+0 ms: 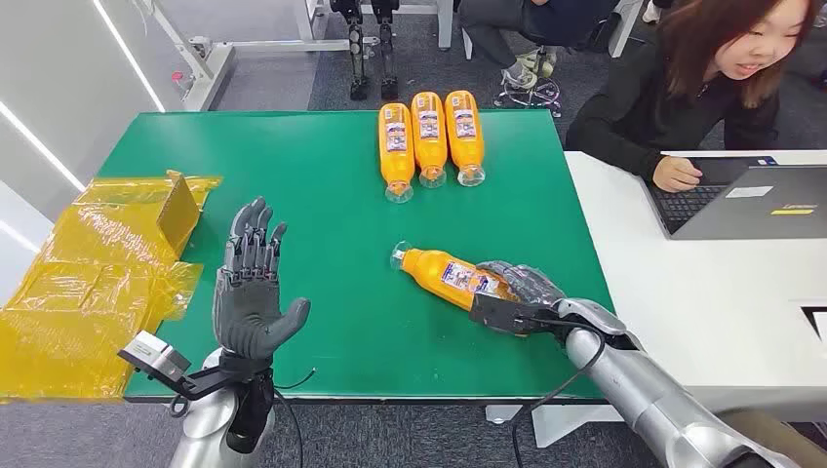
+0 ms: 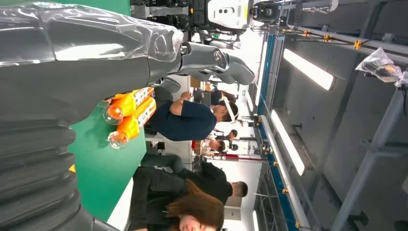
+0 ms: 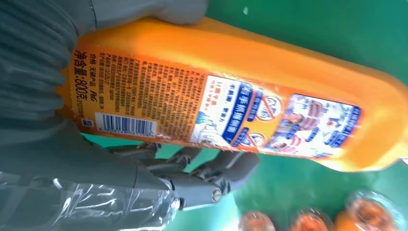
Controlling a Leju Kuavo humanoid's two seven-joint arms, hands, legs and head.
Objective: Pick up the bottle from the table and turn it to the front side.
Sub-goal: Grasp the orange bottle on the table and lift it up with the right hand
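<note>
Green table (image 1: 322, 322), white desk on its right with a person at a laptop (image 1: 746, 200). Bottle (image 1: 451, 277) lies on its side at right-centre of the table, long axis diagonal, clear cap toward table centre, base inside the right hand (image 1: 520, 292). Right wrist view: bottle (image 3: 231, 96) sits between thumb and fingers (image 3: 211, 171), thumb on one side, fingers curled under the other, so it's gripped at the base end. Barcode and small-print panel faces the camera there, which I'd read as the back label; the coming roll about the long axis has to bring the other face round. Right arm comes in low from the right edge. Left hand (image 1: 252, 292) is well apart, raised, fingers spread, holding nothing. Three more bottles (image 1: 429, 136) lie side by side at the far edge, caps toward the robot. Yellow wrap (image 1: 88, 283) left.
</note>
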